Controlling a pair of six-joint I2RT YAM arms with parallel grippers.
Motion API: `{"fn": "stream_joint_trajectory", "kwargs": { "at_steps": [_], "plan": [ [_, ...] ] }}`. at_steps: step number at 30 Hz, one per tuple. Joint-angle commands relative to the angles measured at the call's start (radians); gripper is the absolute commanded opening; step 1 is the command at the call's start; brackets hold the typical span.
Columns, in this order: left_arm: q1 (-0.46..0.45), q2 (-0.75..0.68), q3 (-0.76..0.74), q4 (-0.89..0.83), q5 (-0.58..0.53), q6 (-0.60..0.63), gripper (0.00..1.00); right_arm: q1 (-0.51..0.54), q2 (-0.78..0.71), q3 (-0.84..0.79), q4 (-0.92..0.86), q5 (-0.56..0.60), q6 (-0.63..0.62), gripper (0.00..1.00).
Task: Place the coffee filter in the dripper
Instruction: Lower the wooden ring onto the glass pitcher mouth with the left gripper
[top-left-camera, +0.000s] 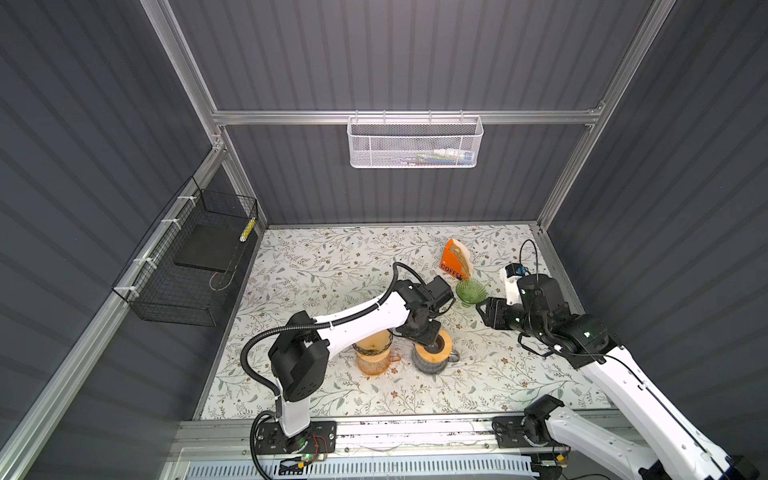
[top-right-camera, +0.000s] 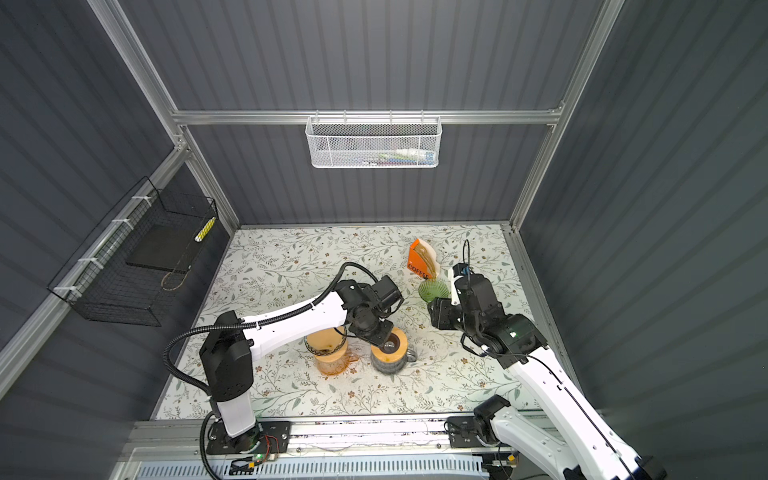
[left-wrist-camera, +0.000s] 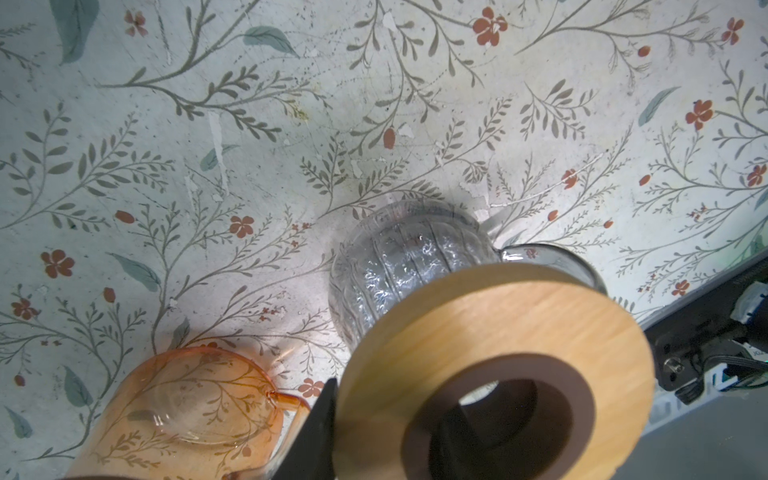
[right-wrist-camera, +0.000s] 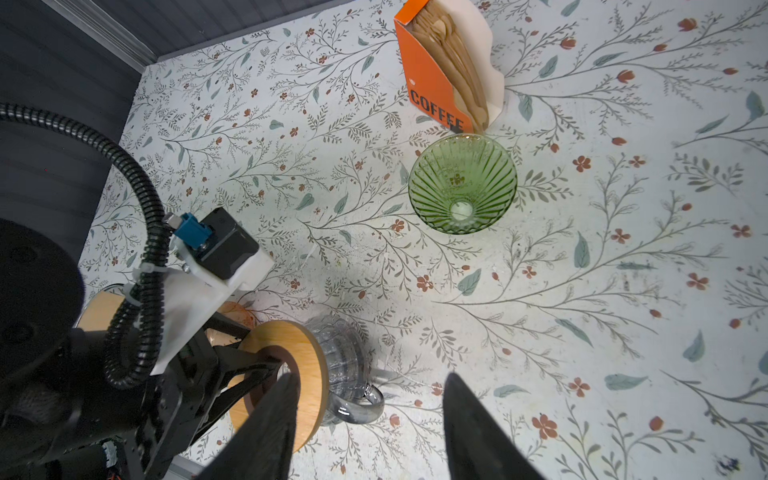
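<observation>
1. Surface (top-left-camera: 332, 270): floral covering, and all items rest on it.

2. Coffee filters (right-wrist-camera: 457, 62): brown paper, standing upright as a stack inside the orange filter box (top-left-camera: 452, 261) marked COFFEE. The box is towards the back of the surface, just right of centre.

3. Dripper (right-wrist-camera: 462, 183): green ribbed glass, upright with its wide mouth up. It stands just on the near side of the filter box. Whether rim and box touch cannot be told.

4. Right hand (right-wrist-camera: 372, 376): fingers apart, with nothing between them. In both top views it sits just near and right of the dripper, clear of it, with the fingers pointing left.

5. Left hand (top-left-camera: 432, 343): clamped on the wooden ring (left-wrist-camera: 519, 316). One finger is inside the ring's centre hole and the other is against the outer edge.

6. Clear glass carafe (left-wrist-camera: 407, 266): ribbed body with a handle, carrying the wooden ring at its top. It stands near the middle of the surface, well apart from the dripper.

7. Orange glass jug (left-wrist-camera: 187, 407): just left of the carafe, partly under the left arm in both top views.
</observation>
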Motion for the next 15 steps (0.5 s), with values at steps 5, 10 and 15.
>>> {"fn": "stream_joint_trajectory", "kwargs": {
  "at_steps": [5,10,15],
  "plan": [
    [-0.007,0.008,-0.005,-0.012,-0.026,-0.008,0.09,-0.005,-0.001,-0.008,0.006,-0.001,0.001,0.57],
    [-0.009,0.010,-0.004,-0.014,-0.029,-0.007,0.11,-0.005,-0.002,-0.007,0.006,-0.001,0.003,0.57],
    [-0.012,0.016,-0.004,-0.015,-0.032,-0.005,0.13,-0.004,-0.005,-0.010,0.004,0.000,0.005,0.57]
  ]
}}
